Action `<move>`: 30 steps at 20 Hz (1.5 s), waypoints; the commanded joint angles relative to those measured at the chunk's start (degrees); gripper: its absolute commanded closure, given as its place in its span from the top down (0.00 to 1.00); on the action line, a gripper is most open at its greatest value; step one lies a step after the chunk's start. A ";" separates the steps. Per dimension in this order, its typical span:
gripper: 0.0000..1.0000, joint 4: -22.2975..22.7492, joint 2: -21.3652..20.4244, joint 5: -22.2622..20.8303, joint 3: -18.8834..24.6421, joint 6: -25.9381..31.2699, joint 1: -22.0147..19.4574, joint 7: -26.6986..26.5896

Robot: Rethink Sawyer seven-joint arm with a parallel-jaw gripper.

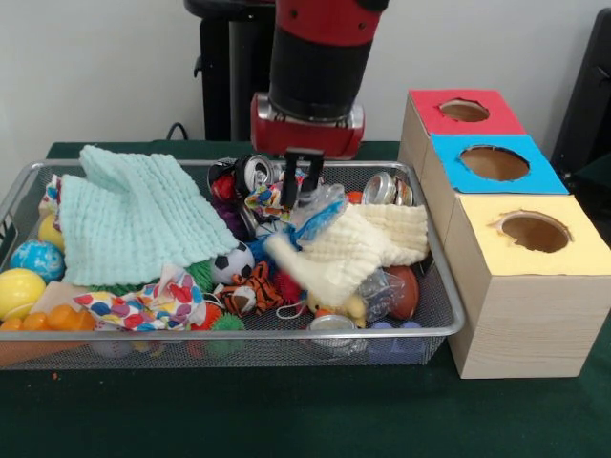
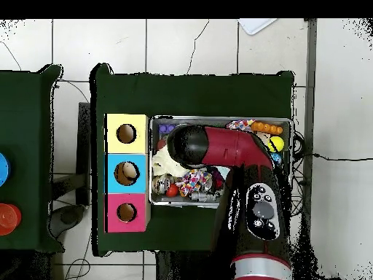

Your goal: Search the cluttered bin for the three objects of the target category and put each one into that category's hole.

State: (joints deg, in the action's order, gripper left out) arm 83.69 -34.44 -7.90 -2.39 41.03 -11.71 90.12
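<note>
My gripper (image 1: 304, 186) hangs over the back middle of the wire bin (image 1: 449, 315), just above the clutter. Its black fingers (image 1: 291, 181) are closed on a clear plastic bag with blue on it. A silver can (image 1: 258, 172) lies just left of it, another can (image 1: 382, 188) to its right, and a third (image 1: 332, 329) at the front rim. The three-hole box shows a red hole (image 1: 465, 110), a blue hole (image 1: 494, 162) and a yellow hole (image 1: 535, 232). In the overhead view the arm (image 2: 218, 146) hides the gripper.
A pale green cloth (image 1: 134, 215) covers the bin's left half, a cream cloth (image 1: 368, 243) lies at the right and a patterned cloth (image 1: 143, 305) in front. Among them sit a yellow ball (image 1: 19, 291), a blue ball (image 1: 38, 258), a soccer ball (image 1: 232, 262) and a brown football (image 1: 406, 291).
</note>
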 commanded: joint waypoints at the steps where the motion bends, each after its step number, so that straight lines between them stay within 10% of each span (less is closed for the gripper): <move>1: 0.00 7.75 -5.39 5.49 2.21 1.95 -1.80 10.50; 13: 0.00 20.76 -7.33 15.62 2.98 -5.02 1.57 15.03; 30: 0.00 23.71 -8.19 18.17 -1.10 -8.69 8.40 18.48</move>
State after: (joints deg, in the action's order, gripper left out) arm 103.14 -43.54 6.48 -3.33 36.88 -4.35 90.56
